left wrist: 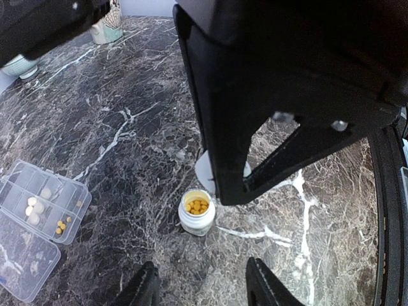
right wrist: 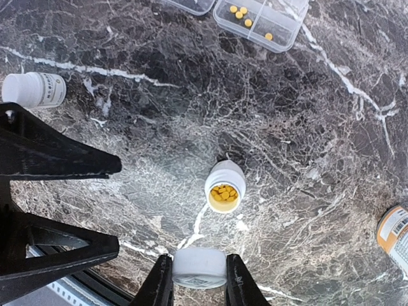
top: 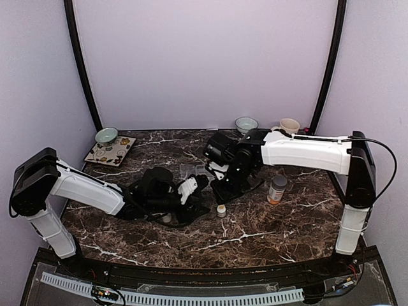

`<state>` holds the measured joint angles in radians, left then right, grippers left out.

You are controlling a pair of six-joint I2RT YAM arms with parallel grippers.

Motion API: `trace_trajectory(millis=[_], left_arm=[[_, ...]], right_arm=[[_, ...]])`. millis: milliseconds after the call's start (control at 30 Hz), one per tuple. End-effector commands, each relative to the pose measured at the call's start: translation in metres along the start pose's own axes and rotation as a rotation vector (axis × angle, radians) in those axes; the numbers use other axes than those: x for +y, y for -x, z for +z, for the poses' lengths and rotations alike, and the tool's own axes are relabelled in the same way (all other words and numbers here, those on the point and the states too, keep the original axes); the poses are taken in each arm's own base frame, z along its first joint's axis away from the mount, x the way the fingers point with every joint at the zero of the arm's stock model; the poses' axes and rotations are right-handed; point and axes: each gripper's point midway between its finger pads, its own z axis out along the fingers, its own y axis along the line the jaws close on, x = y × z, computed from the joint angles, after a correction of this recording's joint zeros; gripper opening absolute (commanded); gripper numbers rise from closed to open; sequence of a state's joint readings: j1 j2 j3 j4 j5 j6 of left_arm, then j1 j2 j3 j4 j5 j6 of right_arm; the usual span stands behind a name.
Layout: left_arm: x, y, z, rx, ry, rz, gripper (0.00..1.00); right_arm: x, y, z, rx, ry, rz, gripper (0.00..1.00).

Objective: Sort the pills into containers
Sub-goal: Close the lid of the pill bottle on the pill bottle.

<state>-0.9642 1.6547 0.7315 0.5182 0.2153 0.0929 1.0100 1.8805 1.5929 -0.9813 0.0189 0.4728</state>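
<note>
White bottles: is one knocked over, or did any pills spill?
One white bottle stands upright with its cap on, at the upper left of the right wrist view. The open bottle stands upright with yellow pills inside; no spill shows.

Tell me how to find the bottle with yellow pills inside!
Look at the dark marble table, near its middle. A small white plastic bottle stands upright there. Unlike the grey-capped orange bottle nearby, it is open, showing yellow pills.

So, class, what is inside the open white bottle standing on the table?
Small yellow pills show through the mouth of the bottle. They cover its bottom and any pills deeper down. A white cap sits between the right fingers.
</note>
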Motion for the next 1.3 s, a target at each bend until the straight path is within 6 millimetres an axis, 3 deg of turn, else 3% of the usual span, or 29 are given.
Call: trace_trajectory(millis=[0, 600, 1267], left_arm=[[0.004, 0.006, -0.011, -0.009, 0.025, -0.003, 0.48], [0.007, 0.014, -0.023, -0.043, 0.06, 0.01, 0.48], [0.007, 0.016, -0.023, -0.054, 0.057, 0.015, 0.48]], right_arm=[[-0.001, -0.009, 0.004, 0.063, -0.031, 0.018, 0.19], [-0.005, 0.001, 0.023, 0.127, -0.062, 0.019, 0.2], [-0.012, 0.004, 0.032, 0.159, -0.066, 0.023, 0.21]])
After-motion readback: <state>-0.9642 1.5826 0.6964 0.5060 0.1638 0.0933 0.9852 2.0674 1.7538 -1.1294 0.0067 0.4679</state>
